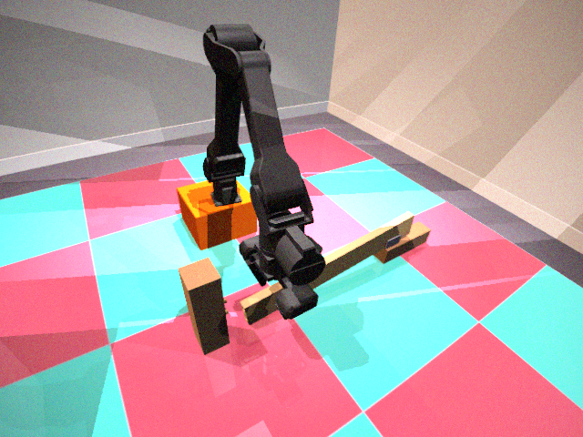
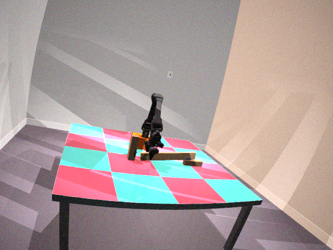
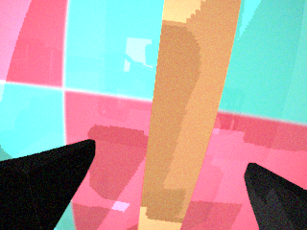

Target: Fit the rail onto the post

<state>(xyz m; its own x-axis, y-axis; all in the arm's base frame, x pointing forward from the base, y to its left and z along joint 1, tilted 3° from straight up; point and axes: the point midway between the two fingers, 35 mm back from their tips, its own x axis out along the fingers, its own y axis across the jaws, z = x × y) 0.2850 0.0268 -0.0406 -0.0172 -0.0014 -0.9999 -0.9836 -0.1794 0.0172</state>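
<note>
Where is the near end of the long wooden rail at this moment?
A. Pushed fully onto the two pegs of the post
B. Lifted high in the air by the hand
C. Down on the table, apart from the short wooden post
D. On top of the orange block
C. The near end of the long wooden rail lies low on the table, with a gap to the short wooden post, and the open black hand straddles it without gripping.
</note>
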